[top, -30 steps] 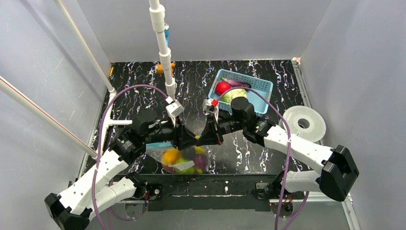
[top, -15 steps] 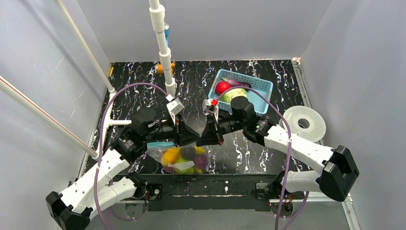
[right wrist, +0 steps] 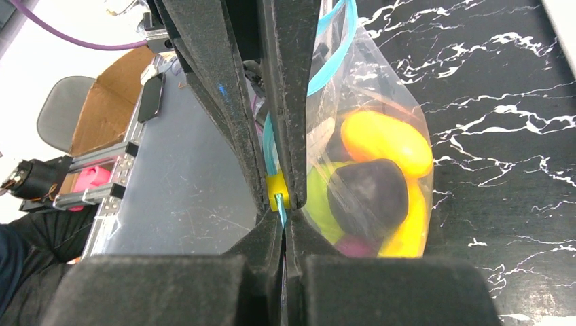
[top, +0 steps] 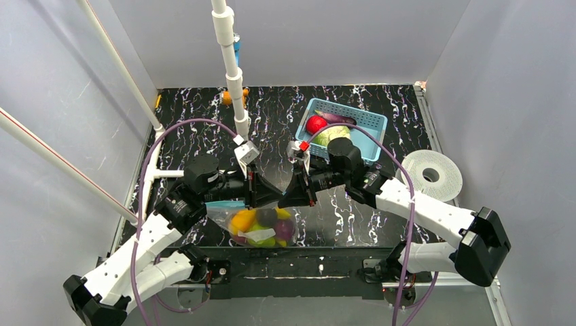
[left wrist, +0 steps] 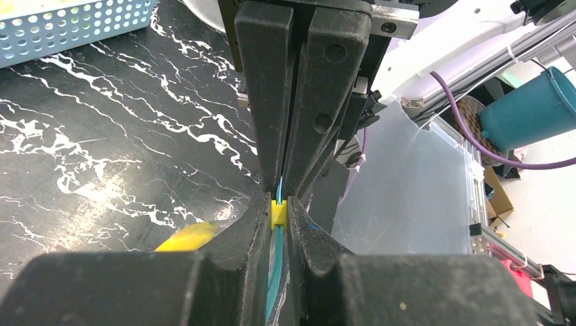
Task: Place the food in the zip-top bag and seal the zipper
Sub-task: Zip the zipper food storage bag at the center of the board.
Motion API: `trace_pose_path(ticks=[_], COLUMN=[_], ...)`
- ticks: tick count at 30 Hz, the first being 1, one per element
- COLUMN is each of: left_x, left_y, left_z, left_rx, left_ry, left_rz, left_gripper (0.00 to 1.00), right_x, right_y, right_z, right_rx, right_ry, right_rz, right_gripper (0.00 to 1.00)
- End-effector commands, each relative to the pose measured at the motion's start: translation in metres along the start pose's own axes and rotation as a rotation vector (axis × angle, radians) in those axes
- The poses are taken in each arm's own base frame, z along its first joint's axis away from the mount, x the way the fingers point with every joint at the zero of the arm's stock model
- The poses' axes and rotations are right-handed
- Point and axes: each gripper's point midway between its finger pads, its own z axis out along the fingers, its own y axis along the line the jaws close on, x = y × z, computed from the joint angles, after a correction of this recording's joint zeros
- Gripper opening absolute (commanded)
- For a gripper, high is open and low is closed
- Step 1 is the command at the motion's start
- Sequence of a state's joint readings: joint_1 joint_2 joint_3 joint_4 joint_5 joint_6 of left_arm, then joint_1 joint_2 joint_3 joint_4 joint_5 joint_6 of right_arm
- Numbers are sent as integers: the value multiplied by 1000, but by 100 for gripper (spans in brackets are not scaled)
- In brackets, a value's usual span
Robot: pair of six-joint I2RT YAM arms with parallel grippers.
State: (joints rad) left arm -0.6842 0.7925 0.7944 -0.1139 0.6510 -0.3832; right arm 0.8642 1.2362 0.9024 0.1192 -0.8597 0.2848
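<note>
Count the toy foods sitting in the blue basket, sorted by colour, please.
red piece: 1
purple piece: 1
green piece: 1
Total in the basket: 3

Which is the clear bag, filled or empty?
Filled: through the bag show yellow, orange and dark pieces of food.
</note>
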Motion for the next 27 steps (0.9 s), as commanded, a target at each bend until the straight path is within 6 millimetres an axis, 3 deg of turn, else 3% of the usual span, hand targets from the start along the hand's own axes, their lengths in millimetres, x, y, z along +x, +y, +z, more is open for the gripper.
trace_pose_path(ticks=[1,10,19,27], left_x=[9,27,40,54], left_y=[-7,3,6,6], left_z=[-10,-33,-67,-90], left_rx=[12,-104,-219,-283], left_ry=[35,86,94,88], left_rz=[30,53,103,110], left_gripper=[0,0,0,0], right_x=[-29,-34,-32,-25], right_y=[0,-33,-69,-85], right_z=[-6,-25,-71,-101], right_rx=[60,278,541,644], right_ry=[-122,-260,-332,-345], right_rz=[-76,28,58,89], right_gripper=[1,1,1,1])
